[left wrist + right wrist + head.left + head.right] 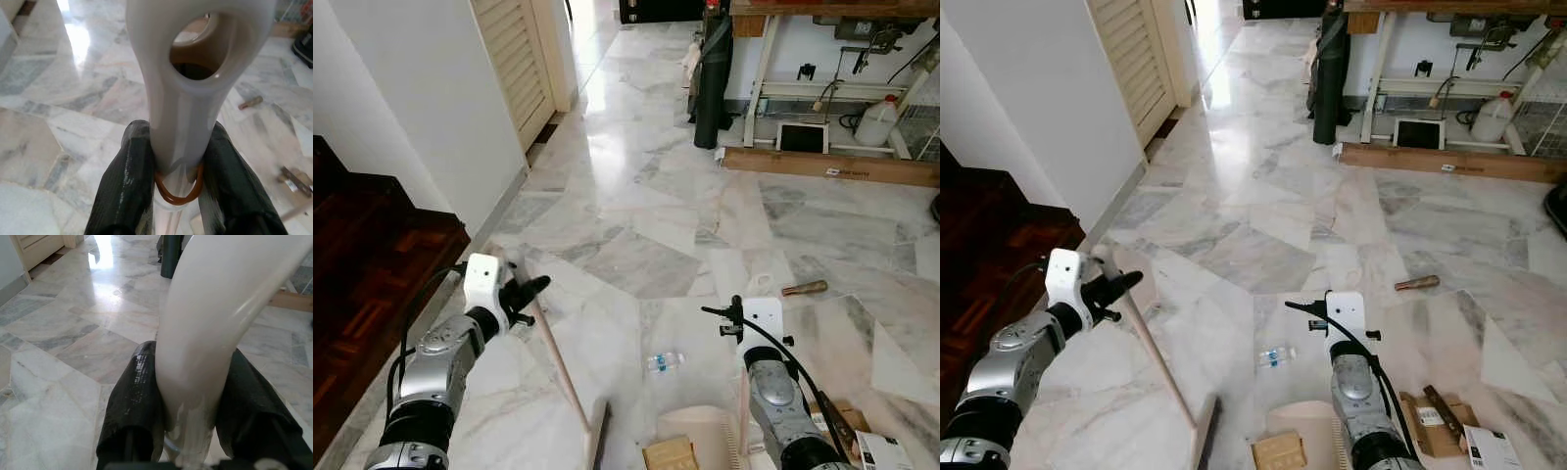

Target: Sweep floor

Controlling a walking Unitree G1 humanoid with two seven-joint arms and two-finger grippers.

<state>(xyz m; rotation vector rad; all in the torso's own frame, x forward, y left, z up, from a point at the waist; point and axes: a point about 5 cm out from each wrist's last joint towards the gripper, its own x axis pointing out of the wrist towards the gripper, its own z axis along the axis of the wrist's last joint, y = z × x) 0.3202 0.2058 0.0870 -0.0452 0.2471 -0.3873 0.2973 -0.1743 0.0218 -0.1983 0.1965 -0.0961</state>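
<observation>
On marble floor [636,196], left pincer [524,294] clamped on broom handle [558,362] slanting down-right, right pincer [188,396] clamped on dustpan handle [215,308].

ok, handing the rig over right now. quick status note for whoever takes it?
Left gripper: shut on the broom handle, brush head on the floor by the robot.
Right gripper: shut on the dustpan handle; dustpan low in front, cardboard piece in it.
Still on the marble floor: small plastic bottle, wooden stick, cardboard scraps to the right.
Left: sweep those in.

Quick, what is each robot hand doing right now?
Left gripper: shut on the broom handle.
Right gripper: shut on the dustpan handle.
</observation>
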